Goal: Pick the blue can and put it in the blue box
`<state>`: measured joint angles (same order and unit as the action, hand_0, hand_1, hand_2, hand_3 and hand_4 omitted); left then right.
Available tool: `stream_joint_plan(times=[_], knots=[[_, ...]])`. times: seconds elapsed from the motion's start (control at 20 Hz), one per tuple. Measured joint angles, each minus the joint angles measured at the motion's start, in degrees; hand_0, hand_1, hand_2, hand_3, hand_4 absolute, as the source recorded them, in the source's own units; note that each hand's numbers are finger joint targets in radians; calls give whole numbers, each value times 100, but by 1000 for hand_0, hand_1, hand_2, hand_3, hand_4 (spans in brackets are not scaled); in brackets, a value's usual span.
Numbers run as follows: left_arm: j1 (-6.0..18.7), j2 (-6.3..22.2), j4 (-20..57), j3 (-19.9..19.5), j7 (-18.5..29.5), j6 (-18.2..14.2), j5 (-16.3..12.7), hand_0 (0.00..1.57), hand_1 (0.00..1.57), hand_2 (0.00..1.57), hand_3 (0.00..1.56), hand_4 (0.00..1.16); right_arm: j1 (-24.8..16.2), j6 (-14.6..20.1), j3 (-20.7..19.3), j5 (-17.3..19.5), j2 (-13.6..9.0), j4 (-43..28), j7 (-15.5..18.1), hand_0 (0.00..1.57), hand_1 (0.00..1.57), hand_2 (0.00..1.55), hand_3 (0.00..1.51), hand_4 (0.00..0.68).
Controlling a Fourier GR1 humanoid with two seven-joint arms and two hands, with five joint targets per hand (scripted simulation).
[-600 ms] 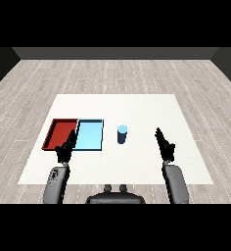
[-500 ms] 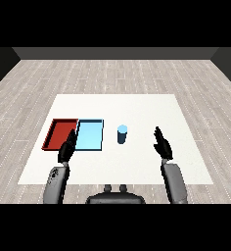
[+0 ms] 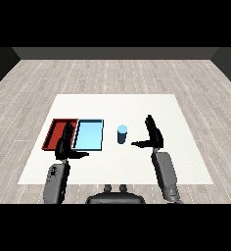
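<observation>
While grey plank floor (image 3: pixel 112 73) surrounds the white bench (image 3: pixel 137 105), the right hand (image 3: pixel 153 135), fingers spread, hovers right of the blue can (image 3: pixel 122 134).

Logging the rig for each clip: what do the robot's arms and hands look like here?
Two grey, rounded forearms rise from the lower corners. Each ends in a black hand with slim fingers and a thumb: left hand, right hand. The left forearm carries a small dark marking near its wrist. No cables or sleeves show.
</observation>
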<state>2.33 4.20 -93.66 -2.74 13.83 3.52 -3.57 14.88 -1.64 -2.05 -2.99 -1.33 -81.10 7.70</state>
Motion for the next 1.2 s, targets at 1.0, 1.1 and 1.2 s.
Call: stream_joint_plan(times=[1.0, 1.1, 1.2], knots=[[-228, -30, -121, -179, 821, 331, -252, 0, 0, 0, 0, 0, 502, -93, 67, -553, 88, 875, 718, 0, 0, 0, 0, 0], [-276, -8, -246, -199, 728, 367, -318, 0, 0, 0, 0, 0, 517, -50, 121, -662, 105, 922, 715, 0, 0, 0, 0, 0], [-312, -11, -202, -232, 781, 401, -352, 0, 0, 0, 0, 0, 642, 96, 259, -763, 115, 1088, 741, 0, 0, 0, 0, 0]])
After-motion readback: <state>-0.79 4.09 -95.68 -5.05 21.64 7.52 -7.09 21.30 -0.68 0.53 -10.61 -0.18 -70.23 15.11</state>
